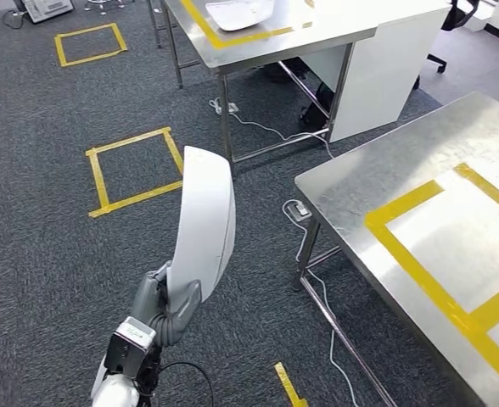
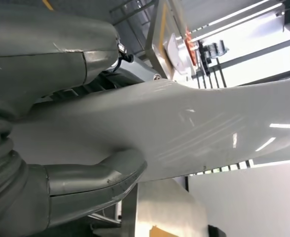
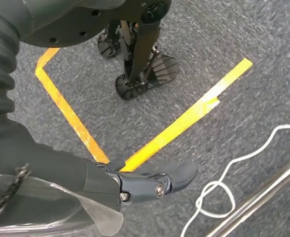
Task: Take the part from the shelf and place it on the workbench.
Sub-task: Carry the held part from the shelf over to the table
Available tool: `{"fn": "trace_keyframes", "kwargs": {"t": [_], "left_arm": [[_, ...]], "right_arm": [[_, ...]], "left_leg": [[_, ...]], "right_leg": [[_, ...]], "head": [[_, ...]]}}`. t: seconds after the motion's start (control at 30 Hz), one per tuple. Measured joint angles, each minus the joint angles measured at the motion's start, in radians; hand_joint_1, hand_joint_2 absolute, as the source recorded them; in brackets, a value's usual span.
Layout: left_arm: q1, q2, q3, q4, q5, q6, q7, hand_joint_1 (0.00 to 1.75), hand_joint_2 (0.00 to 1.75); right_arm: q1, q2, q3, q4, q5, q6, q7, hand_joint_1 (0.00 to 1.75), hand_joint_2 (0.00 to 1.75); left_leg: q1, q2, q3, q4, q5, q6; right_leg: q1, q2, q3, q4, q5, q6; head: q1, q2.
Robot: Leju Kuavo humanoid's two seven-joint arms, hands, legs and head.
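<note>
While the head view looks down, the left hand (image 1: 164, 307) grips the lower edge of the white curved glossy plastic shell part (image 1: 205, 222), which stands upright above it; it looks light, stiff and slippery, best held at that edge. Well off toward the robot's right stands the steel workbench with yellow tape outline (image 1: 362, 182). From the left wrist, thumb and fingers (image 2: 98, 180) clamp the shell. From the right wrist, the right hand (image 3: 151, 182) hangs empty, fingers extended, above grey carpet with a white cable (image 3: 218, 190) nearby.

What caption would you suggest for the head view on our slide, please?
Left hand holds the white curved part upright above the grey carpet, with the taped steel workbench to its right.
</note>
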Motion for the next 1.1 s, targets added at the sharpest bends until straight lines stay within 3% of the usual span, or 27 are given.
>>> {"fn": "trace_keyframes", "kwargs": {"t": [0.07,0.1,0.13,0.17,0.2,0.27,0.33,0.43,0.5,0.6,0.63,0.67,0.7,0.73,0.8,0.87,0.93,1.0,1.07,1.1], "left_arm": [[0.0,-0.001,0.002,0.003,-0.003,-0.001,-0.001,1.75,1.75],[0.001,0.0,0.003,0.005,-0.004,-0.001,-0.001,1.75,1.75],[0.001,0.0,0.004,0.007,-0.006,-0.001,-0.001,1.75,1.75],[0.002,0.0,0.006,0.009,-0.007,-0.001,-0.001,1.75,1.75],[0.001,0.0,0.006,0.011,-0.008,-0.001,-0.001,1.75,1.75],[0.0,-0.001,0.007,0.013,-0.008,-0.001,-0.001,1.75,1.75],[-0.001,-0.001,0.008,0.014,-0.008,-0.001,-0.001,1.75,1.75],[-0.003,-0.002,0.008,0.014,-0.009,-0.001,-0.002,1.75,1.75],[-0.004,-0.002,0.008,0.014,-0.009,0.0,-0.002,1.75,1.75],[-0.002,0.0,0.009,0.016,-0.009,0.0,-0.003,1.75,1.75],[-0.001,0.001,0.009,0.018,-0.009,0.001,-0.003,1.75,1.75],[0.0,0.002,0.009,0.019,-0.009,0.001,-0.003,1.75,1.75],[0.0,0.003,0.009,0.02,-0.009,0.002,-0.003,1.75,1.75],[0.0,0.003,0.009,0.021,-0.009,0.002,-0.003,1.75,1.75],[0.0,0.003,0.01,0.021,-0.01,0.003,-0.003,1.75,1.75],[-0.001,0.003,0.01,0.021,-0.01,0.004,-0.003,1.75,1.75],[-0.002,0.002,0.01,0.021,-0.01,0.005,-0.003,1.75,1.75],[-0.002,0.0,0.011,0.021,-0.011,0.006,-0.003,1.75,1.75],[-0.001,-0.002,0.013,0.021,-0.015,0.006,-0.003,1.75,1.75],[-0.001,-0.002,0.014,0.023,-0.018,0.006,-0.003,1.75,1.75]], "right_arm": [[-0.002,0.0,-0.001,0.0,0.001,0.0,0.0,0.0,1.75],[-0.003,-0.001,-0.001,0.0,0.002,0.0,0.0,0.0,1.75],[-0.003,-0.001,-0.001,0.0,0.003,0.0,0.0,0.0,1.75],[-0.002,-0.001,-0.001,0.0,0.003,0.0,0.0,0.0,1.75],[0.0,-0.001,-0.002,0.0,0.004,0.0,0.0,0.0,1.75],[0.0,-0.001,-0.002,0.0,0.005,0.0,-0.001,0.0,1.75],[-0.003,-0.001,-0.002,0.0,0.006,0.0,-0.002,0.0,1.75],[-0.002,-0.001,-0.004,0.0,0.007,0.0,-0.003,0.0,1.75],[-0.001,-0.001,-0.005,0.0,0.007,0.0,-0.004,0.0,1.75],[-0.003,-0.001,-0.005,0.0,0.007,0.0,-0.005,0.0,1.75],[-0.003,-0.001,-0.005,0.0,0.008,0.0,-0.005,0.0,1.75],[-0.002,-0.001,-0.005,0.0,0.008,0.0,-0.005,0.0,1.75],[-0.001,-0.001,-0.005,0.0,0.009,0.0,-0.005,0.0,1.75],[-0.001,-0.001,-0.005,0.0,0.009,0.0,-0.005,0.0,1.75],[-0.002,0.0,-0.005,0.0,0.009,0.0,-0.006,0.0,1.75],[-0.004,0.001,-0.005,0.0,0.01,0.0,-0.006,0.0,1.75],[-0.001,0.002,-0.005,0.0,0.011,0.001,-0.007,0.0,1.75],[0.001,0.001,-0.005,0.0,0.013,0.002,-0.007,0.0,1.75],[-0.002,0.001,-0.006,0.0,0.013,0.003,-0.008,0.0,1.75],[-0.003,0.001,-0.006,0.0,0.014,0.004,-0.008,0.0,1.75]], "left_leg": [[0.0,0.028,0.001,-0.006,0.004,0.002],[-0.002,0.042,0.0,-0.006,0.004,0.002],[-0.003,0.056,0.0,-0.005,0.003,0.002],[-0.003,0.069,0.0,-0.005,0.002,0.002],[-0.003,0.08,0.001,-0.004,0.001,0.0],[-0.005,0.099,0.002,0.0,-0.004,-0.007],[-0.011,0.113,0.002,0.007,-0.01,-0.017],[-0.012,0.124,0.003,0.013,-0.015,-0.028],[-0.008,0.099,-0.009,0.051,-0.048,-0.038],[-0.003,0.049,-0.091,0.241,-0.147,-0.046],[-0.003,0.045,-0.116,0.293,-0.162,-0.046],[-0.003,0.043,-0.124,0.31,-0.156,-0.043],[-0.004,0.041,-0.114,0.286,-0.13,-0.039],[-0.004,0.034,-0.088,0.228,-0.091,-0.033],[-0.005,-0.004,-0.03,0.093,-0.028,-0.017],[-0.007,-0.032,-0.005,0.029,-0.014,-0.008],[-0.008,-0.022,-0.002,0.014,-0.013,-0.004],[-0.003,-0.002,0.002,0.001,-0.004,0.001],[-0.002,0.024,0.004,-0.004,0.0,0.006],[-0.003,0.038,0.003,-0.004,0.0,0.007]], "right_leg": [[0.0,-0.053,-0.057,0.116,-0.062,0.006],[-0.001,-0.065,-0.088,0.181,-0.089,0.01],[-0.002,-0.071,-0.105,0.222,-0.1,0.013],[-0.003,-0.076,-0.104,0.227,-0.093,0.015],[-0.004,-0.081,-0.081,0.188,-0.068,0.016],[-0.002,-0.109,0.002,0.049,-0.014,0.014],[0.0,-0.127,0.053,-0.037,0.005,0.002],[0.001,-0.11,0.054,-0.043,0.005,-0.017],[-0.003,-0.095,0.053,-0.044,0.008,-0.029],[-0.004,-0.067,0.048,-0.044,0.013,-0.039],[-0.003,-0.057,0.047,-0.044,0.013,-0.04],[-0.001,-0.045,0.047,-0.044,0.014,-0.04],[0.0,-0.033,0.048,-0.043,0.014,-0.04],[0.001,-0.021,0.049,-0.043,0.015,-0.04],[0.001,0.001,0.047,-0.041,0.017,-0.036],[-0.002,0.018,0.038,-0.04,0.022,-0.025],[-0.005,0.03,0.027,-0.042,0.027,-0.012],[-0.004,0.0,0.008,-0.016,0.009,-0.003],[-0.002,-0.051,-0.045,0.09,-0.05,0.004],[-0.003,-0.064,-0.078,0.16,-0.082,0.009]], "head": [[0.005,0.0],[0.006,0.0],[0.005,0.0],[0.006,0.0],[0.006,0.0],[0.006,0.0],[0.004,0.0],[0.003,0.0],[-0.001,0.0],[-0.005,0.0],[-0.005,0.0],[-0.005,0.0],[-0.005,0.0],[-0.005,0.0],[-0.004,0.0],[-0.006,0.0],[-0.009,0.0],[-0.007,0.0],[-0.003,0.0],[-0.002,0.0]]}}
